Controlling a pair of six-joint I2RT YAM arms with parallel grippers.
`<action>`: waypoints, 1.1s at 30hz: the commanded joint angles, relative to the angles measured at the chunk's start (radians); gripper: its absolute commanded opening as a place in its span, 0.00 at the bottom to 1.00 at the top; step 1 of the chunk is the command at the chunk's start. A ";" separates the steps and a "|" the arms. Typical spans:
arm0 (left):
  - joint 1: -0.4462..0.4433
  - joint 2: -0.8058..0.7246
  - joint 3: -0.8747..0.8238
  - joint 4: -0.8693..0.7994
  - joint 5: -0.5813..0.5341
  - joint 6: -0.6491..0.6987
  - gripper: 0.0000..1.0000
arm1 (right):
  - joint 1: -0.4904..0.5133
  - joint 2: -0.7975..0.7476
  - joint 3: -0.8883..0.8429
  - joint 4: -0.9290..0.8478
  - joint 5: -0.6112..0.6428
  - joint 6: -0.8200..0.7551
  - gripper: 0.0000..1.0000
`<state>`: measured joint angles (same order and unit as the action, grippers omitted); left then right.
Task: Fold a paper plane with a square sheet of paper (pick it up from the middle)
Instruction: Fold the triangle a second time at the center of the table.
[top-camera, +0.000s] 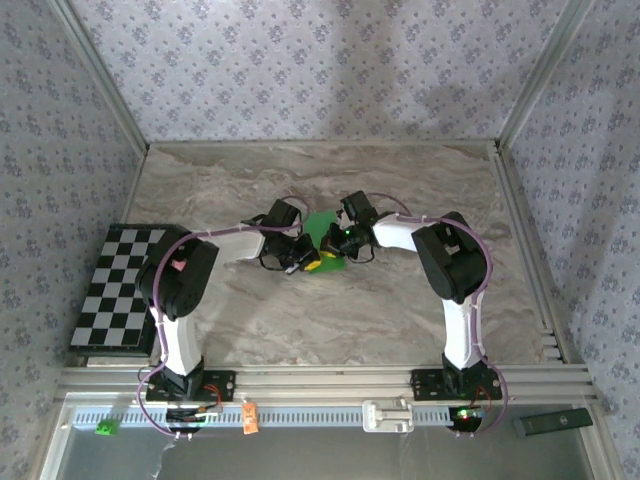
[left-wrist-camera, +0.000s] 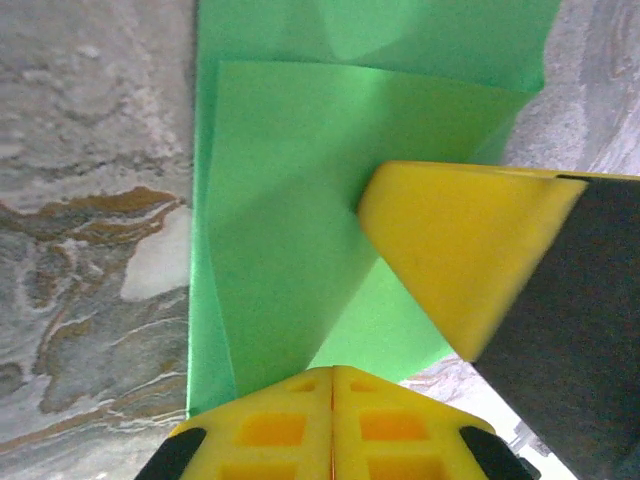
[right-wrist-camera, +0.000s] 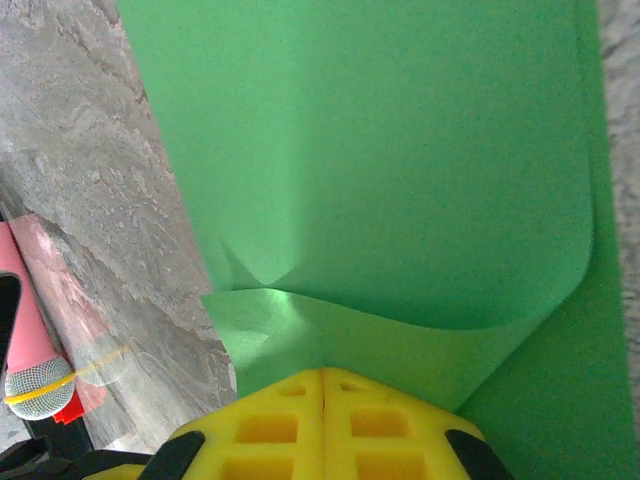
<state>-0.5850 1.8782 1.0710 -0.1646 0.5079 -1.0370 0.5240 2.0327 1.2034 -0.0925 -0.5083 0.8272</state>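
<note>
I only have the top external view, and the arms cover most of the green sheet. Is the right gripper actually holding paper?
Observer: In the right wrist view the right gripper is shut, and a flap of the square sheet of paper curls up into its tips, rounded rather than creased, so it looks pinched.
Operator: And the left one?
Observer: The left gripper is shut too, right at the sheet's edge. I cannot tell whether paper sits between its tips.
Operator: Is any fold made yet?
Observer: The left wrist view shows one flap lying folded over the sheet, with a straight slanted edge.
</note>
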 joint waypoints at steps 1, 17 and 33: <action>-0.004 0.013 0.026 -0.043 -0.010 0.028 0.07 | -0.015 0.072 -0.021 -0.138 0.139 0.008 0.01; -0.003 0.025 0.018 -0.079 -0.052 0.050 0.06 | -0.017 0.078 -0.020 -0.150 0.138 0.006 0.00; 0.005 0.029 -0.009 -0.082 -0.058 0.059 0.06 | -0.018 0.083 -0.019 -0.153 0.138 0.001 0.01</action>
<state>-0.5846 1.8874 1.0710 -0.2100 0.4698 -1.0027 0.5236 2.0365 1.2137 -0.1089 -0.5079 0.8268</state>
